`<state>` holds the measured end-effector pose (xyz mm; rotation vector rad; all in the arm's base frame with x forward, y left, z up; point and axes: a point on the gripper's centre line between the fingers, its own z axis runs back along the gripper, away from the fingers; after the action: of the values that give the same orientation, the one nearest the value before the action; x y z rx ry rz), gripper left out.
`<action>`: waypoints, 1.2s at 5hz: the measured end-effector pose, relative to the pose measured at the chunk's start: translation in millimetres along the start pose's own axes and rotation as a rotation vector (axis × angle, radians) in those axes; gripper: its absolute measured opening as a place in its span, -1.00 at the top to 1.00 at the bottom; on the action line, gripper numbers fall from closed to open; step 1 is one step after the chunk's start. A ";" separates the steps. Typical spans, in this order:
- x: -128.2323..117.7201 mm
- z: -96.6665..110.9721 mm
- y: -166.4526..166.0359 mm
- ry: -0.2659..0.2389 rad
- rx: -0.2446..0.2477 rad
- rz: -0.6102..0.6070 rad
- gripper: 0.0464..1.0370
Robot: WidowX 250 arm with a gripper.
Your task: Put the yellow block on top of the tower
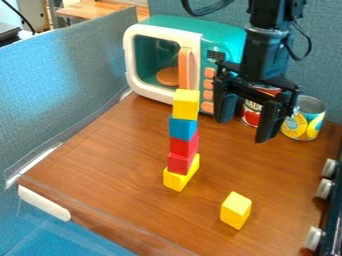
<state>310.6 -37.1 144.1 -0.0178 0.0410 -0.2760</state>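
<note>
The arm [262, 59] is black, with a dull metallic collar [266, 30] around its cylindrical section and a thin black cable [309, 45] looping alongside. The tool [244, 129] is black too, with angular linkages [248, 90] and two blocky fingers [269, 120].

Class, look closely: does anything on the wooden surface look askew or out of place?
The tower looks slightly askew: the side edges of its stacked blocks do not line up. I see nothing spilled or toppled.
</note>
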 end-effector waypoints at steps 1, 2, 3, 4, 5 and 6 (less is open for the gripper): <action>0.3 -10.5 0.2 0.030 -0.005 0.002 -0.93; 0.5 -27.0 -10.6 0.034 0.024 -0.067 -0.93; 0.4 -41.1 -15.4 0.012 0.033 -0.078 -0.93; 4.1 -47.8 -19.5 -0.016 0.007 -0.060 -0.93; 7.2 -72.3 -22.7 -0.002 -0.035 -0.019 -0.93; 10.6 -95.8 -15.6 0.008 -0.047 0.122 -0.93</action>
<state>312.5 -56.2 48.4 -0.0607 0.0569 -0.1528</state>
